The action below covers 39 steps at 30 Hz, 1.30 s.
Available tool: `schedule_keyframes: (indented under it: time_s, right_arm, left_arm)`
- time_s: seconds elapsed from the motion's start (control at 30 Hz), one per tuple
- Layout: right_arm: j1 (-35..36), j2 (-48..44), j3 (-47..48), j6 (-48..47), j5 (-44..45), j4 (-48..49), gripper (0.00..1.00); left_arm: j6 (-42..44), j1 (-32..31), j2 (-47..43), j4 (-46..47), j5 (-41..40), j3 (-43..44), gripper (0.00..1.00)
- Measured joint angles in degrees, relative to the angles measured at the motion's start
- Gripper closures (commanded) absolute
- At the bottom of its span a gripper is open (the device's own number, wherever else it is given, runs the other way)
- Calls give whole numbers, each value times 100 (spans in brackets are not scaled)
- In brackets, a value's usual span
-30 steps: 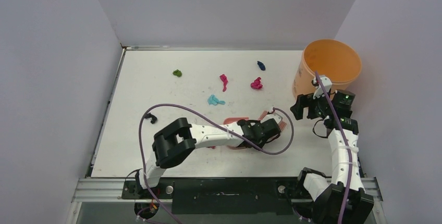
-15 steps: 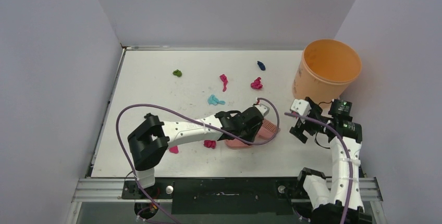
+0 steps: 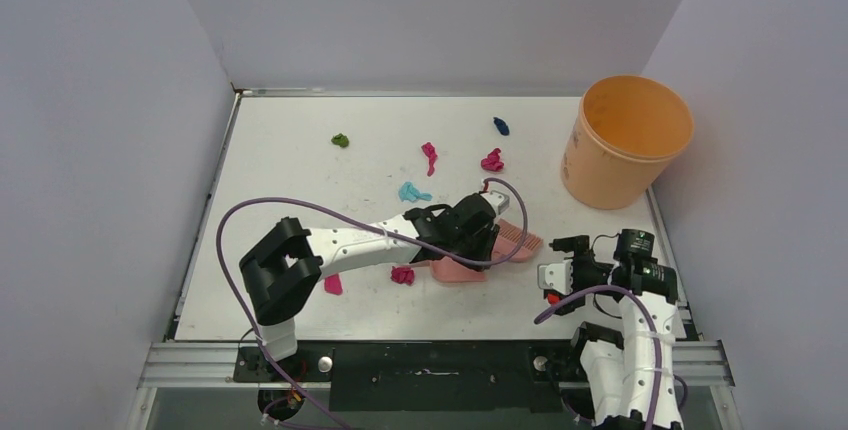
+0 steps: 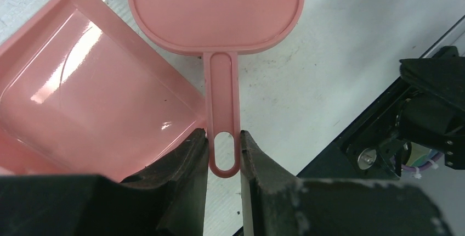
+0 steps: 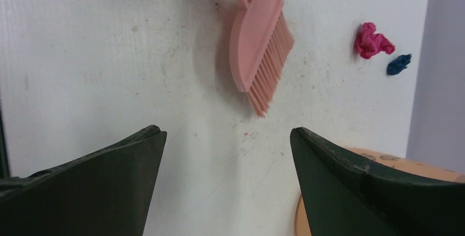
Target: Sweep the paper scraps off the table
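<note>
My left gripper (image 3: 478, 218) is shut on the end of the pink hand brush's handle (image 4: 223, 148). The brush head (image 3: 516, 241) points right, beside the pink dustpan (image 3: 455, 269). In the left wrist view the dustpan (image 4: 82, 104) lies left of the brush head (image 4: 216, 13). Paper scraps lie on the white table (image 3: 290, 180): green (image 3: 340, 140), magenta (image 3: 429, 156), magenta (image 3: 491, 160), dark blue (image 3: 501, 126), cyan (image 3: 411, 192), and two magenta ones (image 3: 403, 275) (image 3: 332, 284) near the dustpan. My right gripper (image 3: 553, 270) is open and empty at the front right; its wrist view shows the brush (image 5: 260, 49) ahead.
An orange bucket (image 3: 627, 140) stands at the back right, its rim also low in the right wrist view (image 5: 395, 163). Grey walls close in the table on the left, back and right. A purple cable loops over the left arm.
My right arm has swung down from beside the bucket to the front right of the table. My left gripper has drawn the brush a little back and left.
</note>
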Motion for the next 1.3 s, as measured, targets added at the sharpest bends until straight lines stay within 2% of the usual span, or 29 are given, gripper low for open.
schedule_keyframes:
  time_s: [0.23, 0.4, 0.57, 0.87, 1.03, 1.2, 1.27, 1.3]
  right_arm:
    - [68, 46, -216, -37, -411, 852, 17]
    - [625, 407, -216, 0, -400, 1106, 20]
    - [1158, 553, -503, 649, -251, 1930, 27]
    - [1572, 629, -1248, 2337, 142, 3998, 38]
    - [1576, 761, -1449, 2787, 284, 4774, 52]
    - [1574, 758, -1838, 3233, 409, 5388, 69]
    - [1574, 750, -1899, 3418, 415, 5486, 79]
    - [1574, 739, -1902, 3495, 415, 5517, 82]
  left_arm:
    - [-79, 118, -13, 92, 221, 0, 100]
    - [-118, 175, -13, 118, 337, 0, 100]
    - [-199, 205, -13, 144, 420, 0, 100]
    - [-273, 221, -13, 227, 592, 0, 100]
    - [-315, 271, -13, 271, 688, 2, 100]
    - [-306, 334, -13, 348, 839, 2, 100]
    - [-299, 365, -13, 352, 892, 4, 100]
    - [-295, 378, -13, 350, 916, 11, 94]
